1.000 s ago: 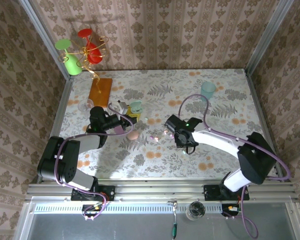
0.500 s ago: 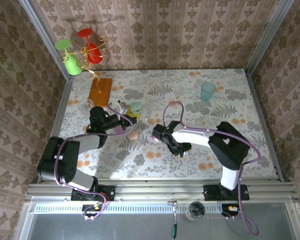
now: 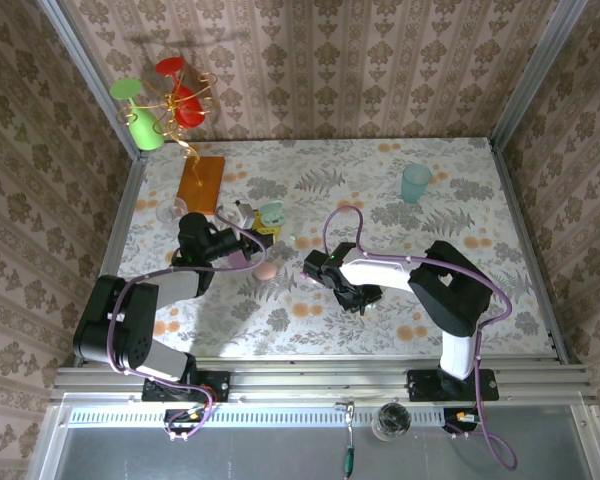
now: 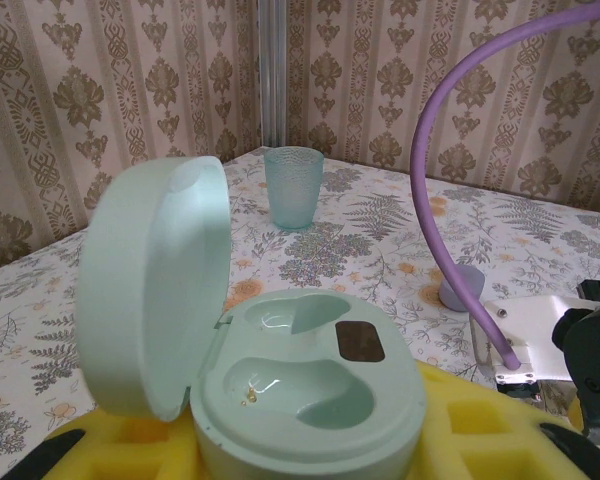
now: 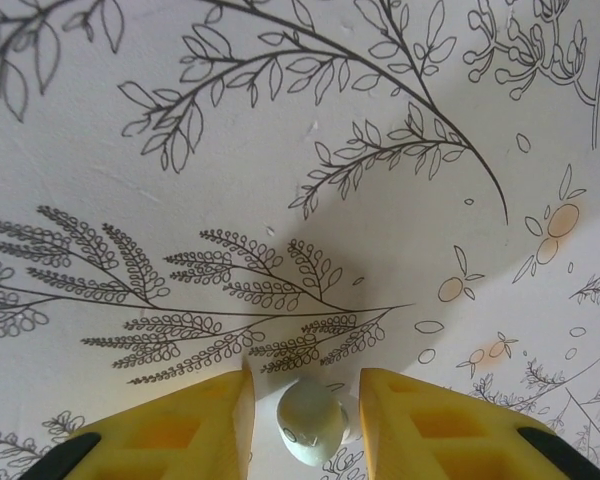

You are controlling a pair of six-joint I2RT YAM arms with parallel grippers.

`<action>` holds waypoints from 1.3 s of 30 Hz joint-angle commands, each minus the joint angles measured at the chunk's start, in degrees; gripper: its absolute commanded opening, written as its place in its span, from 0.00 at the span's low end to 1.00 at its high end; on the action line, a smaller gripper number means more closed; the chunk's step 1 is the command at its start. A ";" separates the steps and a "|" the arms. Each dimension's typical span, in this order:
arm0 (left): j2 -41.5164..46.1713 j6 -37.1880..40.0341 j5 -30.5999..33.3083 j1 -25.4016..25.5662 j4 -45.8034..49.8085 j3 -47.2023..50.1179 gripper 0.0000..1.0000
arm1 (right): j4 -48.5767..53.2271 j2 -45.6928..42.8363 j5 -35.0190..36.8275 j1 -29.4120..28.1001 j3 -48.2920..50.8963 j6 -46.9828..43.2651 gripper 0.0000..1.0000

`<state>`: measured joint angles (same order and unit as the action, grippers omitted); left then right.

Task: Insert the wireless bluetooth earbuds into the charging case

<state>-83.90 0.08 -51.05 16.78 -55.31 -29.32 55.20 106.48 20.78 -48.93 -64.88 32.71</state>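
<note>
The mint charging case (image 4: 310,385) stands with its lid (image 4: 155,290) swung up and both wells empty. My left gripper (image 4: 315,445) is shut on it, yellow pads (image 4: 120,440) at either side. From above, this case (image 3: 271,212) sits at the left gripper (image 3: 260,226). A mint earbud (image 5: 309,424) lies on the tablecloth between the yellow fingers (image 5: 180,430) of my right gripper (image 5: 304,400). That gripper is open, with a narrow gap on each side of the bud. In the top view the right gripper (image 3: 314,268) is low over the table's middle.
A pink case (image 3: 266,270) lies between the two grippers. A tiny pale bud (image 3: 293,238) rests just beyond it. A teal cup (image 3: 416,183) stands at the back right, an orange board (image 3: 201,181) and a glass (image 3: 170,210) at the back left. A lilac object (image 4: 463,283) sits near the right arm.
The right arm has lowered its gripper toward the table and its fingers have drawn closer around the mint earbud. The left gripper and the case have stayed still.
</note>
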 commanded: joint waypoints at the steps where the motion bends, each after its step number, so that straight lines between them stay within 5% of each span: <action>1: 1.10 1.33 -1.03 -0.52 0.33 -0.56 0.33 | 3.69 0.15 -0.01 -0.29 -0.37 -0.38 0.33; 16: 1.08 0.81 -1.34 -0.36 0.18 -0.91 0.33 | 3.16 2.94 0.70 -0.15 -0.21 -0.08 0.27; 24: 1.98 3.04 -2.07 1.24 2.82 -0.92 0.33 | 1.02 -5.92 1.49 0.63 -0.06 -0.73 0.21; 32: 2.52 6.25 -3.27 6.71 7.83 -3.14 0.33 | -12.73 -22.60 -6.09 3.03 3.59 -6.33 0.18; 39: 1.65 6.68 -6.49 11.75 10.84 -5.05 0.33 | -23.98 -34.29 -23.82 8.76 6.05 -8.36 0.16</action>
<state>-82.87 5.08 -53.84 27.16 -46.26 -32.40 38.00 75.48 7.09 -42.06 -60.31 26.37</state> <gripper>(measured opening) 0.373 0.175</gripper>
